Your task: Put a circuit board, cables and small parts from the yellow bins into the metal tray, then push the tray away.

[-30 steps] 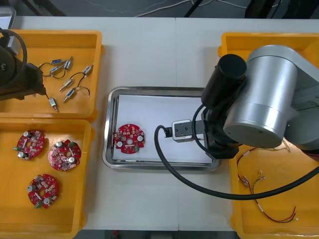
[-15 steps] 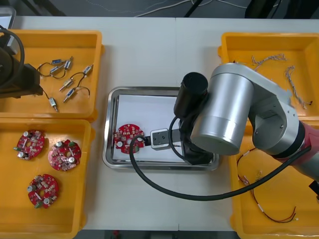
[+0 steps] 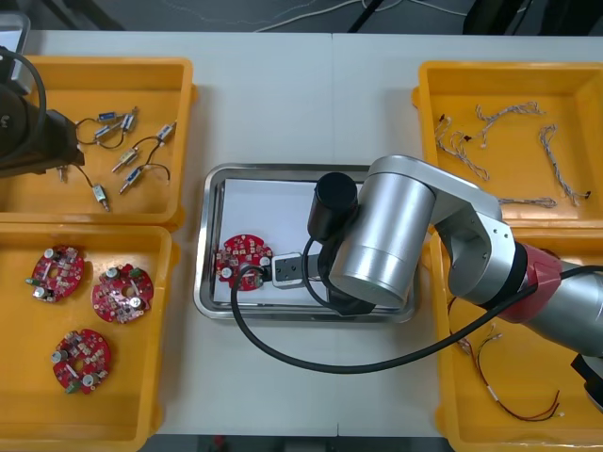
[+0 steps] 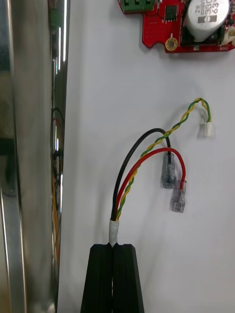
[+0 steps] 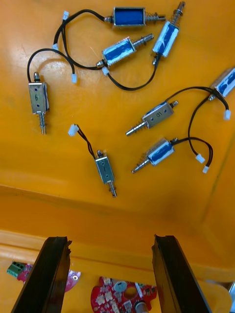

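At right gripper [image 4: 115, 247], taped black-red-yellow cable [image 4: 113, 230]

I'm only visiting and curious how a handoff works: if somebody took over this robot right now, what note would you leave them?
Right gripper: fingers shut on a cable bundle, which is over the white floor of the metal tray, beside the circuit board.
Left gripper: fingers open, above the small metal parts in the far left yellow bin.
Done: one circuit board is in the tray.
Left: release the cable bundle, add small metal parts, push the tray away.
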Tool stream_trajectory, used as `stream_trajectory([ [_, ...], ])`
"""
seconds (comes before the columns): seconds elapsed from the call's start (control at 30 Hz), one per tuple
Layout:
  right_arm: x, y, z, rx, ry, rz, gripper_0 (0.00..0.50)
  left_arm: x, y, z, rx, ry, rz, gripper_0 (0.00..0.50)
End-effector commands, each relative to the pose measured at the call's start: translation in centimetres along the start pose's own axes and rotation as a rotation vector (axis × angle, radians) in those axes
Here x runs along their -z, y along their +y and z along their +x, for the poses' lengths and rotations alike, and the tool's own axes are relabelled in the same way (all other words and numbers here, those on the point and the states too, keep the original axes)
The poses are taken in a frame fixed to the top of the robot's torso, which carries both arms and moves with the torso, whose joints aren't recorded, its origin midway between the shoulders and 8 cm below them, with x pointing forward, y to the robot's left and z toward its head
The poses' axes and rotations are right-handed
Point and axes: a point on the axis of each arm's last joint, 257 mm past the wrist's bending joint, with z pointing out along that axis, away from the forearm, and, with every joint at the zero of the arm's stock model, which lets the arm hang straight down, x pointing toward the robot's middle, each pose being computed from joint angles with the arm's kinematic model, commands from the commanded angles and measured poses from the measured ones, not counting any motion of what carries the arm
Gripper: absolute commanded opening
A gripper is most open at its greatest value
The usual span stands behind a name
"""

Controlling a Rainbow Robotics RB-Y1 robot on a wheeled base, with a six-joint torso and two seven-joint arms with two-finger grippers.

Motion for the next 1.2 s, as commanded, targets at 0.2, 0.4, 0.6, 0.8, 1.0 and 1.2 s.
stream_trajectory([
  [0.2, -0.1, -0.2, -1.7, -0.029, -0.036, 0.023, 0.014, -1.5, 1.5, -1.6, -0.086, -0.069, -0.059, 0.500],
  [0.4, -0.3, -0.2, -1.1, -0.040, -0.027, 0.026, 0.462, -3.7, 0.5, -1.4, -0.090, -0.067, -0.045, 0.500],
  [0.6, 0.0, -0.2, -0.7, -0.049, -0.031, 0.033, 0.500, -4.9, -0.1, -0.5, -0.097, -0.044, -0.044, 0.500],
  [0.8, 1.8, -1.1, -0.6, -0.081, -0.054, 0.042, 0.500, -6.2, -0.7, 0.3, -0.106, -0.033, -0.052, 0.500],
  [1.0, 4.5, -2.3, 0.4, -0.189, -0.087, 0.020, 0.500, -7.2, -1.0, 0.3, -0.126, -0.046, -0.071, 0.500],
  [1.2, 6.9, -4.0, 2.7, -0.360, -0.085, 0.032, 0.500, -8.8, -0.8, 0.0, -0.155, -0.063, -0.074, 0.500],
])
